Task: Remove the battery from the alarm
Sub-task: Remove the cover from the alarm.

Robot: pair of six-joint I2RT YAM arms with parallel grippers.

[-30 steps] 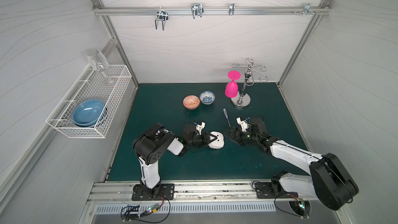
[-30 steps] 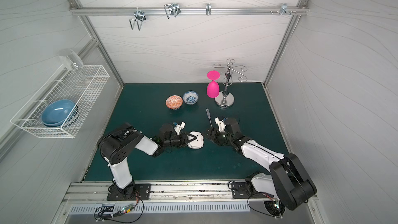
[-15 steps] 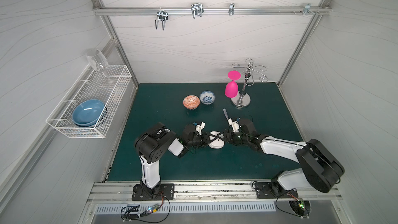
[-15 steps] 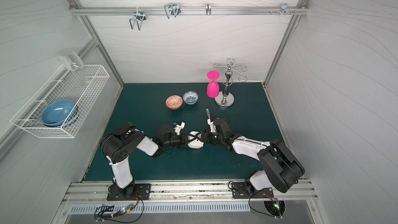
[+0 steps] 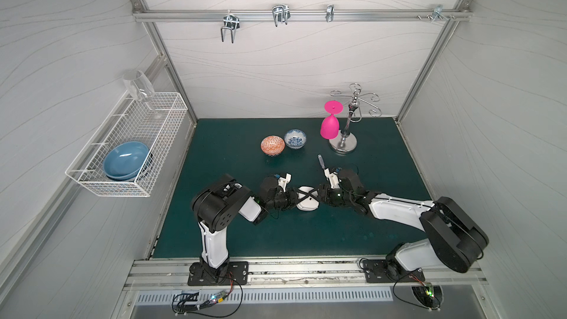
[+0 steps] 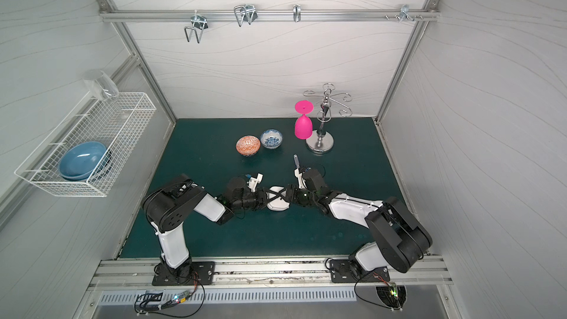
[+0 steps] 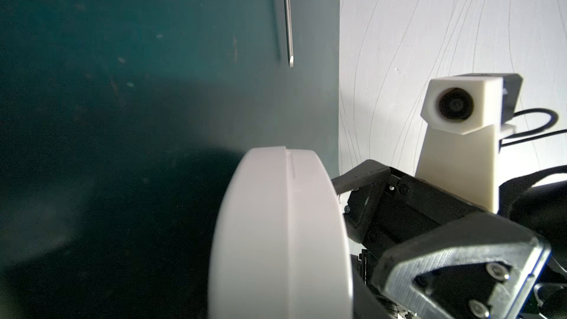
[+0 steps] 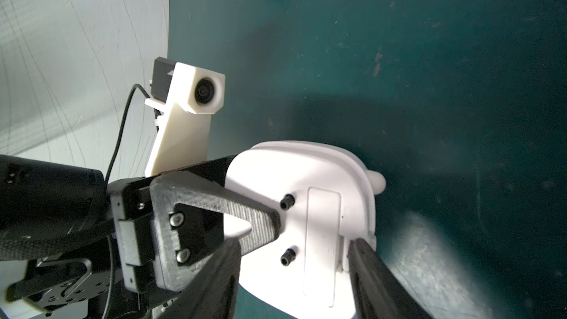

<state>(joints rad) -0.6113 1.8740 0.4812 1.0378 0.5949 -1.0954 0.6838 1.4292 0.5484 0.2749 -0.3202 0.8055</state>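
Observation:
The white alarm (image 5: 307, 203) (image 6: 277, 204) is held on edge just above the green mat mid-table, with my left gripper (image 5: 302, 197) shut on it from the left. The left wrist view shows only its rounded rim (image 7: 282, 234). My right gripper (image 5: 316, 195) (image 8: 291, 242) has come in from the right. Its dark fingers (image 8: 368, 271) stand apart over the alarm's plain back (image 8: 306, 173), one on each side of the closed rectangular cover (image 8: 322, 240). The outer finger sits at the alarm's edge. The battery is hidden.
A clear-handled screwdriver (image 5: 321, 162) (image 7: 287, 19) lies just behind the right wrist. Farther back are an orange patterned bowl (image 5: 272, 145), a blue-and-white bowl (image 5: 295, 139), and a pink glass (image 5: 329, 124) on a metal stand (image 5: 343, 145). A wire basket (image 5: 129, 148) hangs on the left wall.
My right arm has swung left up to the alarm, and its jaws have narrowed around the alarm's back. The left gripper and the alarm have stayed put.

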